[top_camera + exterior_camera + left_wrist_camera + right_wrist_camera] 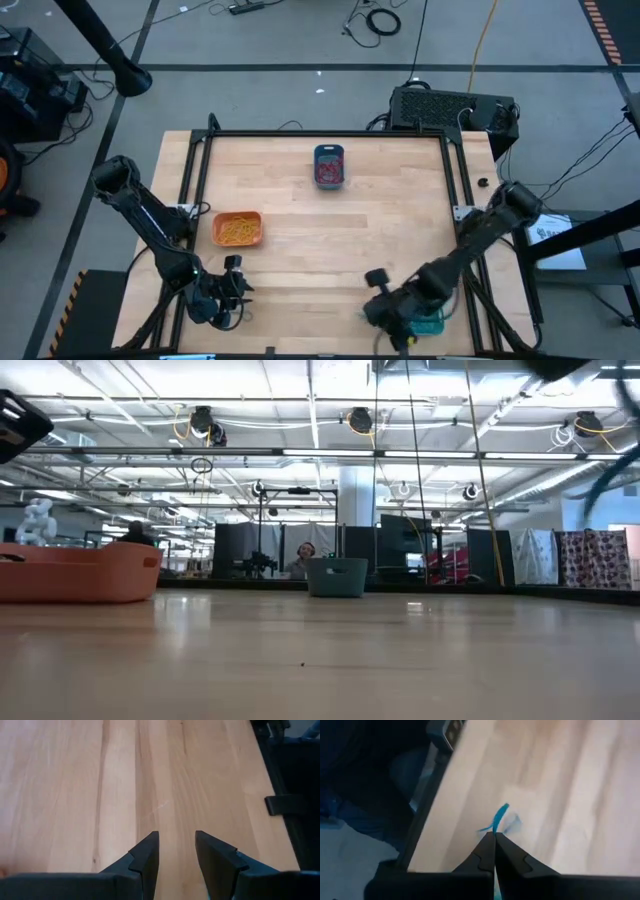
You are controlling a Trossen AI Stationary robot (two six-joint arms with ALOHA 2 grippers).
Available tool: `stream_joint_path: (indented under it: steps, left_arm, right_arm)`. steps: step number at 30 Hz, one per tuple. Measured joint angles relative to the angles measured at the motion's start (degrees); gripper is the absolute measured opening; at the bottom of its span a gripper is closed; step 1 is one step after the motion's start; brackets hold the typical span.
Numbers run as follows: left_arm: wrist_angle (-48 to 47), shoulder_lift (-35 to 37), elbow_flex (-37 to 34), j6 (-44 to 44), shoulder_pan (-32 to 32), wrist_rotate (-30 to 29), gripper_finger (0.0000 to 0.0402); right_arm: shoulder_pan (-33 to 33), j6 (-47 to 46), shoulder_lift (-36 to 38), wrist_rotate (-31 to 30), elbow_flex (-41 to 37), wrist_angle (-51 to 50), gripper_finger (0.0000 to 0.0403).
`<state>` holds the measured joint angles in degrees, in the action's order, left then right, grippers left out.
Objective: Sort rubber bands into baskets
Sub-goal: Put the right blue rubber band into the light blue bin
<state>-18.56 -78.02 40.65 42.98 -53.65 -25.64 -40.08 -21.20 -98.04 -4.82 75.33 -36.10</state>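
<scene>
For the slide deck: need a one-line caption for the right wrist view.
Right gripper shut on a blue rubber band, lifting it above the wooden table near its edge.

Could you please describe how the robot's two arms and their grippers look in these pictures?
Both arms are dark, jointed tubes with rounded black joint housings. The left gripper has two matte black, wedge-shaped fingers with stepped inner edges. The right gripper has the same black tapered fingers. No markings show on either.

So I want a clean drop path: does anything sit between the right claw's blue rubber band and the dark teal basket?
Nothing visible does. The right claw, shut on a thin blue rubber band, is at the table's near right; only bare wood lies toward the narrow dark teal plastic basket.
</scene>
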Motion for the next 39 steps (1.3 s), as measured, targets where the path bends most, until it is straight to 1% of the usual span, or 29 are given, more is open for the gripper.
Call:
stream_joint_path:
  steps: [2,7,12,16,19,28,32,35,39]
  left_arm:
    - [0.7,0.0,0.0,0.0,0.1,-1.1,0.0134]
    - [4.4,0.0,0.0,-2.0,1.0,-1.7,0.0134]
    - [4.8,0.0,0.0,-3.1,1.9,-1.7,0.0134]
    - [4.8,0.0,0.0,-3.1,3.1,-1.7,0.0134]
    - [4.8,0.0,0.0,-3.3,3.7,-1.8,0.0134]
    - [4.8,0.0,0.0,-3.4,4.2,-1.8,0.0134]
    - [4.8,0.0,0.0,-3.4,4.2,-1.8,0.0134]
    - [4.8,0.0,0.0,-3.4,4.2,-1.7,0.0134]
    - [4.8,0.0,0.0,-3.4,4.2,-1.7,0.0134]
  right_arm:
    - [-1.6,-4.7,2.3,-2.3,0.0,-4.3,0.0]
    - [-6.5,-18.8,6.2,-4.4,0.0,-13.2,0.0]
    - [-11.6,-30.3,6.7,-4.6,0.0,-20.2,0.0]
    - [-14.7,-39.3,6.7,-7.3,0.0,-27.2,0.0]
    - [-16.5,-45.2,6.7,-7.3,0.0,-29.0,0.0]
    - [-22.5,-54.8,6.7,-7.2,0.0,-30.0,0.0]
    - [-23.8,-58.9,6.7,-8.9,0.0,-31.8,0.0]
    - [-23.8,-58.7,6.7,-11.2,0.0,-31.3,0.0]
    - [-23.4,-56.3,6.7,-14.2,0.0,-29.3,0.0]
